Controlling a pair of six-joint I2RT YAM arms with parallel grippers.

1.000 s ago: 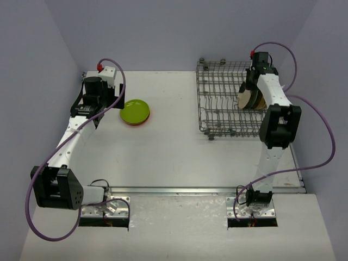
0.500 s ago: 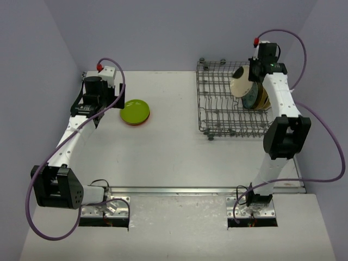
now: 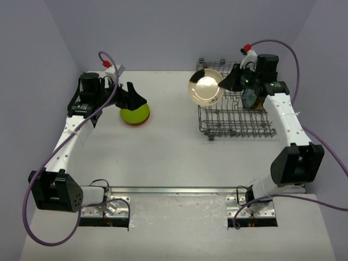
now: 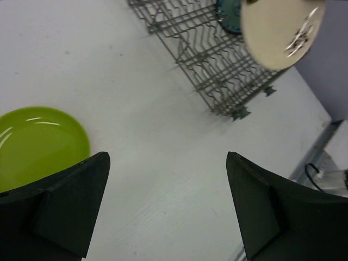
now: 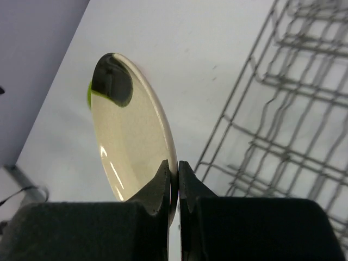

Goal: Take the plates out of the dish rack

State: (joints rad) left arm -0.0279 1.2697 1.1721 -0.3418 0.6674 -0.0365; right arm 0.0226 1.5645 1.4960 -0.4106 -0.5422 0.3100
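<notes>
My right gripper (image 3: 224, 83) is shut on the rim of a tan plate (image 3: 205, 87) and holds it on edge in the air over the left side of the grey wire dish rack (image 3: 231, 115). In the right wrist view the fingertips pinch the plate (image 5: 133, 144) at its rim, gripper (image 5: 178, 165). A dark teal patterned plate (image 3: 252, 98) still stands in the rack. My left gripper (image 3: 136, 100) is open and empty, high above a lime green plate (image 3: 134, 113) stacked on an orange-red one (image 3: 136, 123). The left wrist view shows the gripper (image 4: 167, 159), green plate (image 4: 38, 144) and tan plate (image 4: 280, 30).
The rack (image 4: 217, 60) sits at the table's back right, its right end near the right arm. The purple walls close in the table at the back and both sides. A metal rail (image 3: 179, 190) runs along the near edge.
My right gripper has lifted the tan plate out of the rack and carried it left. My left gripper has swung right, over the green plate stack.
</notes>
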